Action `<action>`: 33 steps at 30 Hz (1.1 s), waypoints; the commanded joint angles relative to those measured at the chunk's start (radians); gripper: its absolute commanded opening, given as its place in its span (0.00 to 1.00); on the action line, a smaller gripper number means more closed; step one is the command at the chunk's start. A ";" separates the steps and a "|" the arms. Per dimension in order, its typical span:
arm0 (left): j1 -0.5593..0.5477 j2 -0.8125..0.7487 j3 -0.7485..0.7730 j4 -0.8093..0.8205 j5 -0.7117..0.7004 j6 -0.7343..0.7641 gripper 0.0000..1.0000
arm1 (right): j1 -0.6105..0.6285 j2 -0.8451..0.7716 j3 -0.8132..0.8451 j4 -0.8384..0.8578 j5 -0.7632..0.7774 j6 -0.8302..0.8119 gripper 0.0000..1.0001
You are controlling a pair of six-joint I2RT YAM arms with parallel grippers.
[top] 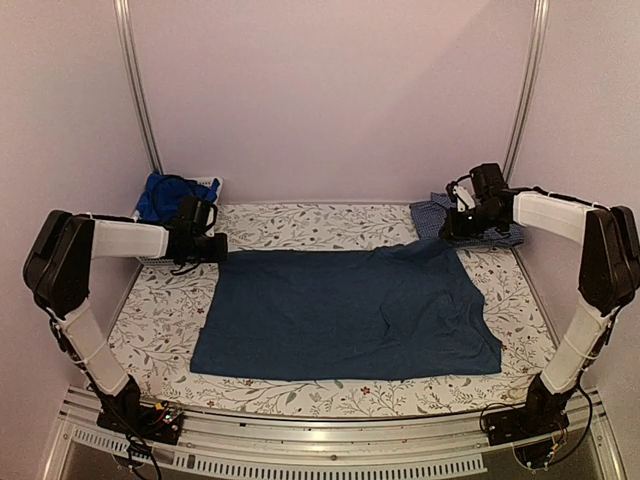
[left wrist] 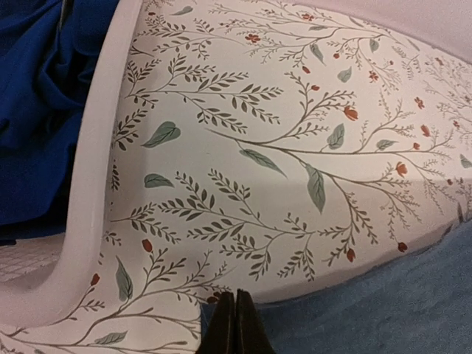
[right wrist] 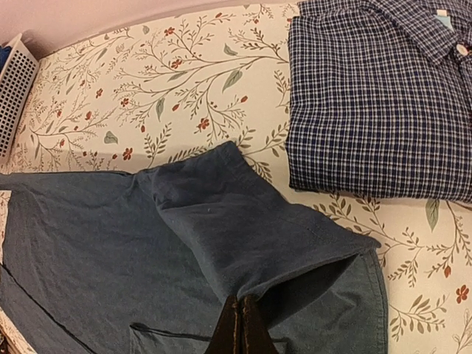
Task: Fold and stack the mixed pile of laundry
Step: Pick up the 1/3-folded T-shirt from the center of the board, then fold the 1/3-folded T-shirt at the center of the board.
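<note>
A dark navy T-shirt (top: 345,315) lies spread flat across the middle of the table. My left gripper (top: 222,248) is at its far left corner, and in the left wrist view the gripper (left wrist: 234,295) is shut, its tips on that corner of the T-shirt (left wrist: 383,310). My right gripper (top: 445,232) is at the far right corner. There the gripper (right wrist: 242,299) is shut on a sleeve fold of the T-shirt (right wrist: 88,251), which rises off the cloth. A folded blue checked collared shirt (right wrist: 376,103) lies at the back right. A bright royal-blue garment (left wrist: 37,96) fills the basket.
The white mesh basket (top: 212,185) stands at the back left corner, its rim (left wrist: 96,177) close beside my left gripper. A floral cloth (top: 300,225) covers the table. Pale walls and two metal posts close in the back and sides.
</note>
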 commanded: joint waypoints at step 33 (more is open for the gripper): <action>-0.034 -0.334 -0.316 -0.153 0.014 -0.215 0.00 | -0.002 -0.587 -0.619 0.007 -0.001 0.286 0.00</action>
